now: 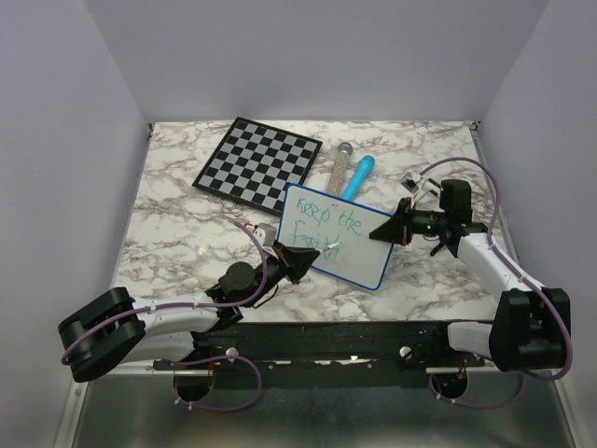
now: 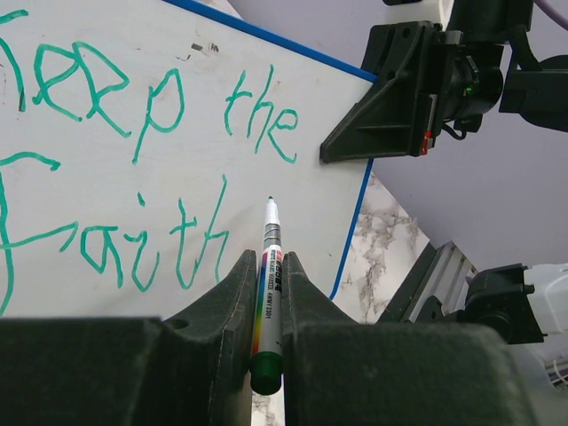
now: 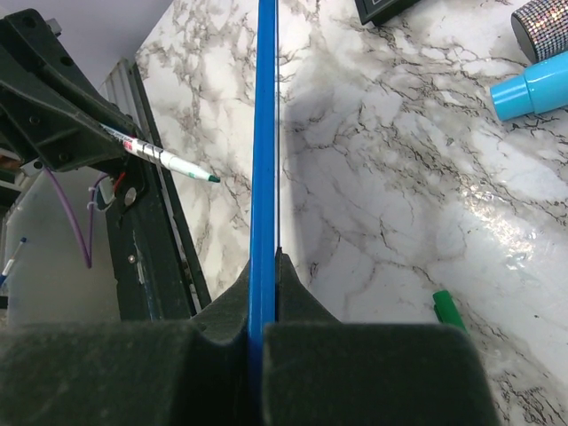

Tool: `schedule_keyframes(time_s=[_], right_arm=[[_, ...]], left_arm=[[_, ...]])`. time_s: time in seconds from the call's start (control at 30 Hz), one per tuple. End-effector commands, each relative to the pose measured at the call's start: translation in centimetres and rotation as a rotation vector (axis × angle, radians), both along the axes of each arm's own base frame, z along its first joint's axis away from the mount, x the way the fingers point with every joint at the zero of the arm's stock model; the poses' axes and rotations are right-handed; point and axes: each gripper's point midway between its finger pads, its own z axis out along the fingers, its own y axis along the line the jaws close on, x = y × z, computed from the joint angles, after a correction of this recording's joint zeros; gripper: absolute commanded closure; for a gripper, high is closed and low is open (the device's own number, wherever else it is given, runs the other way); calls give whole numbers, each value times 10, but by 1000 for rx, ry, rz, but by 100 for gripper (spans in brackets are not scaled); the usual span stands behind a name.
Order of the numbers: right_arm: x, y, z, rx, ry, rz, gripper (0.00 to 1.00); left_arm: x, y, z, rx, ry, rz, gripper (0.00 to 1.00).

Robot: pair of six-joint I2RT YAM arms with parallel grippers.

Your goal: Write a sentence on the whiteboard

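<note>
The whiteboard (image 1: pixel 350 245) with its blue rim is held up above mid-table, tilted. The sentence (image 1: pixel 322 224) in green reads "Keep the Faith" (image 2: pixel 133 115) on two lines. My left gripper (image 2: pixel 268 259) is shut on a green-capped marker (image 2: pixel 272 284) that points at the board just right of "Faith". In the right wrist view the marker tip (image 3: pixel 213 179) stands a little off the board. My right gripper (image 3: pixel 266 262) is shut on the board's blue rim (image 3: pixel 264 133) at its right edge, and it shows as a black wedge (image 2: pixel 355 133) in the left wrist view.
A checkered chessboard (image 1: pixel 258 161) lies at the back left. A glittery tube (image 1: pixel 338 163) and a light blue tube (image 1: pixel 359 175) lie behind the whiteboard. A green cap (image 3: pixel 448 311) rests on the marble. The black base rail (image 1: pixel 317 336) runs along the near edge.
</note>
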Motion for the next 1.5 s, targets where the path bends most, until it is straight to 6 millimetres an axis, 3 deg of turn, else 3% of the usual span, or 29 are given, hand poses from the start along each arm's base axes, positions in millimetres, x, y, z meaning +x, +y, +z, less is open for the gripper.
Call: schedule_keyframes(time_s=[0.0, 1.47], right_arm=[[-5, 7, 11, 49, -29, 59, 99], [-5, 8, 10, 46, -31, 64, 99]], left_arm=[[1, 5, 10, -37, -28, 27, 100], [2, 20, 12, -137, 1, 62, 100]])
